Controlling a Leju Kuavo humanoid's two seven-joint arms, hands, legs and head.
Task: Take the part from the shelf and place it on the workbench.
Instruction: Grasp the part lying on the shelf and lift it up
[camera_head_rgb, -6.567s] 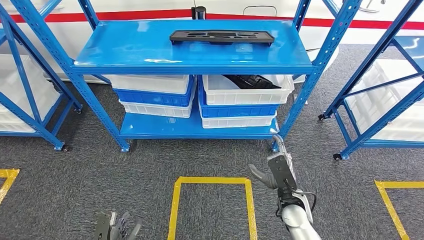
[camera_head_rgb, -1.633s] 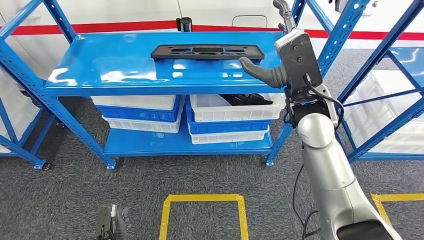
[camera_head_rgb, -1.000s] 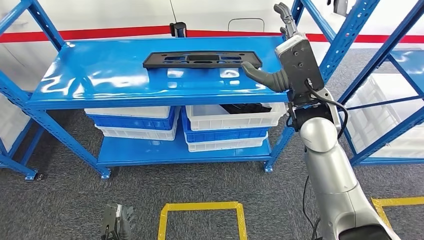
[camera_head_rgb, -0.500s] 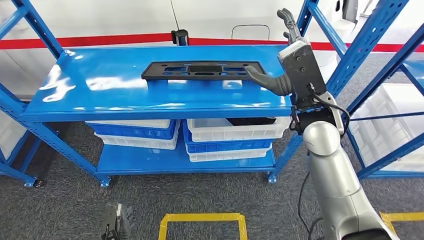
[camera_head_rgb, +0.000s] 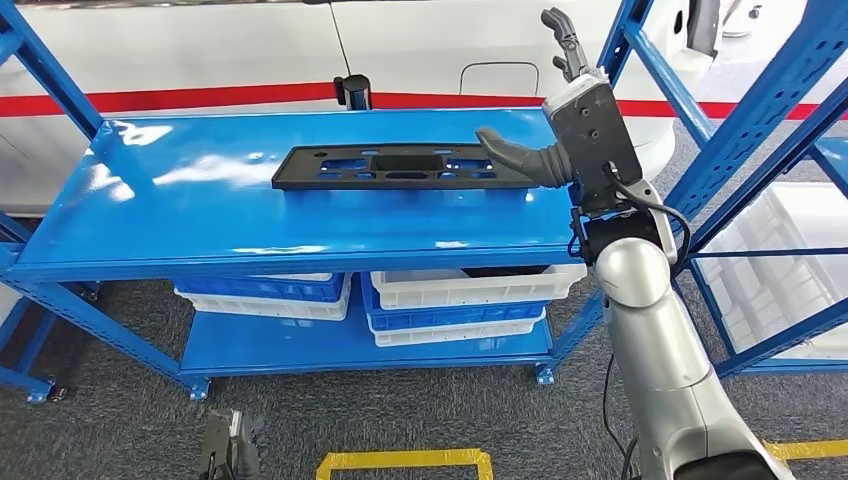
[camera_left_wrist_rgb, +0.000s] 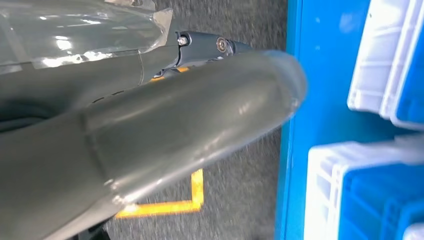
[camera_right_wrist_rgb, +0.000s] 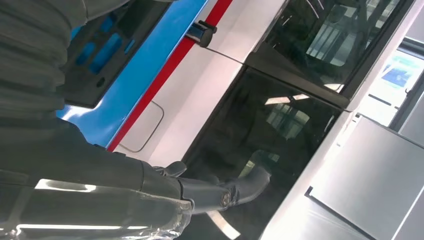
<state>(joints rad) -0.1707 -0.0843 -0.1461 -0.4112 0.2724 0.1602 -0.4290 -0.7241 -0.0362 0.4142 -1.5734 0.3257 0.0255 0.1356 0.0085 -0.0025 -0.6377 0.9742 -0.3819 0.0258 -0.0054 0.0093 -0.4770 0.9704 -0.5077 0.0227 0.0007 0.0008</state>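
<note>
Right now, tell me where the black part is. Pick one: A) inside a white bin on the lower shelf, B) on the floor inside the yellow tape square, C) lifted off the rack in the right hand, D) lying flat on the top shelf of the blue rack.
D: the black part lies flat on the top shelf, with the right hand raised at its end, not lifting it.

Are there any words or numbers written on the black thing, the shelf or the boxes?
None can be read. The black part, the blue shelf, the white and blue bins and the robot's right hand carry no legible words, numbers or labels.
</note>
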